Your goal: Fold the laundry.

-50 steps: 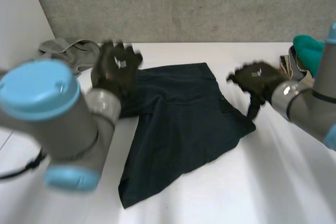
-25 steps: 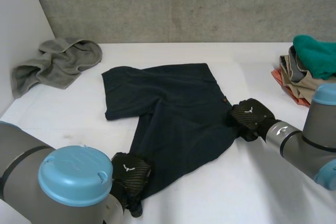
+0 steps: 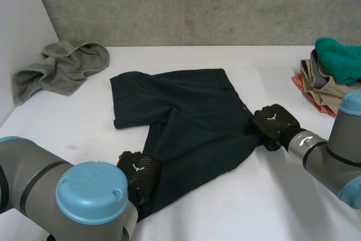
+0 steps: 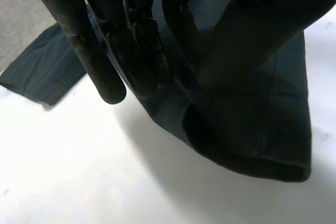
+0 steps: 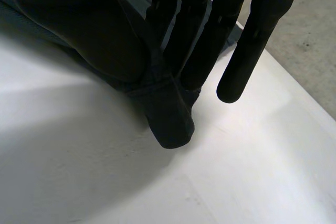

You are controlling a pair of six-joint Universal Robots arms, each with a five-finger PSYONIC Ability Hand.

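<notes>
A dark navy garment (image 3: 192,122) lies spread on the white table (image 3: 225,207) in the head view. My left hand (image 3: 139,172) is at its near left corner. In the left wrist view that hand (image 4: 134,51) pinches the garment's hem (image 4: 252,150) between straight fingers and thumb. My right hand (image 3: 274,126) is at the garment's right edge. In the right wrist view this hand (image 5: 202,35) pinches a corner of the cloth (image 5: 167,119) against its thumb.
A crumpled grey towel (image 3: 63,69) lies at the back left, near the white side wall (image 3: 17,32). A stack of clothes with a teal piece on top (image 3: 333,66) sits at the right edge. Bare table lies in front of the garment.
Both hands came down from above the garment to its edges and closed on the cloth. The left hand went from the far left corner to the near left corner.
</notes>
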